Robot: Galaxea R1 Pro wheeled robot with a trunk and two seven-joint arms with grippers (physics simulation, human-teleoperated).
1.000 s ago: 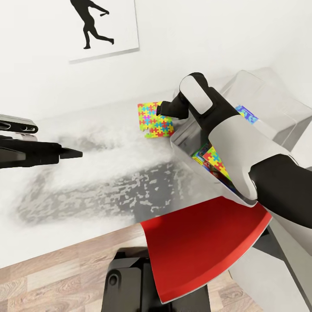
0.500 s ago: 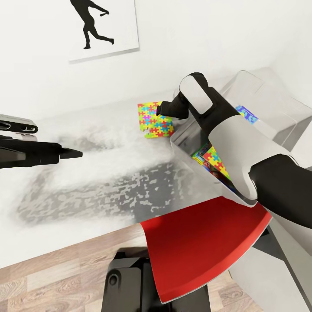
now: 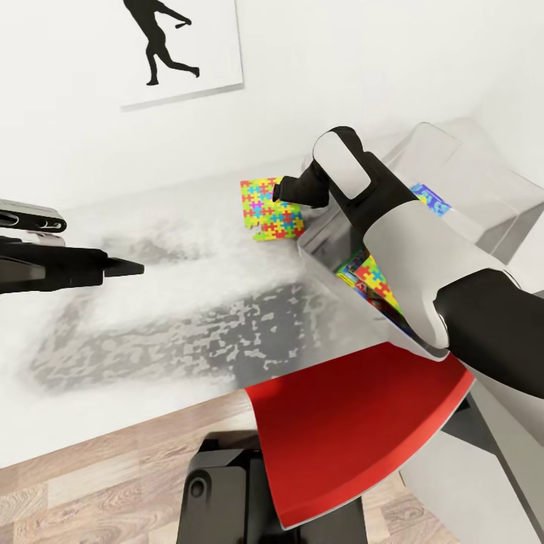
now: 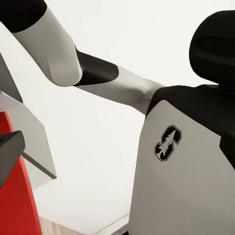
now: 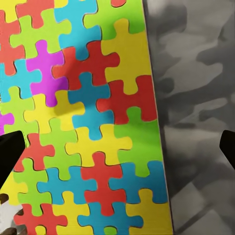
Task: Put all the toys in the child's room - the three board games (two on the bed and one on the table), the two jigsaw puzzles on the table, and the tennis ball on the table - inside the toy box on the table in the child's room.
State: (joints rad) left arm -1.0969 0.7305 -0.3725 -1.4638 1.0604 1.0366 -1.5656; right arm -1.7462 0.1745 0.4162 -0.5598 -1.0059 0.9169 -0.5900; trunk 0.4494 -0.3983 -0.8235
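Observation:
A jigsaw puzzle [image 3: 266,208] lies flat on the pale mottled table [image 3: 174,302] near the back wall. My right gripper [image 3: 281,189] hovers just over the puzzle's right edge, reaching across the toy box [image 3: 468,174]. In the right wrist view the puzzle [image 5: 78,122] lies close below the open right gripper [image 5: 117,152], whose dark fingertips [image 5: 10,156] stand far apart with nothing held. Inside the grey toy box I see a second jigsaw puzzle [image 3: 375,281] lying on a printed game box [image 3: 349,273]. My left gripper [image 3: 125,266] hangs open over the table's left side.
A large flat red panel [image 3: 347,431] juts out under the toy box's near end, over the wood floor [image 3: 91,483]. A poster of a batter [image 3: 177,45] hangs on the white wall. My right arm [image 3: 408,249] covers much of the box.

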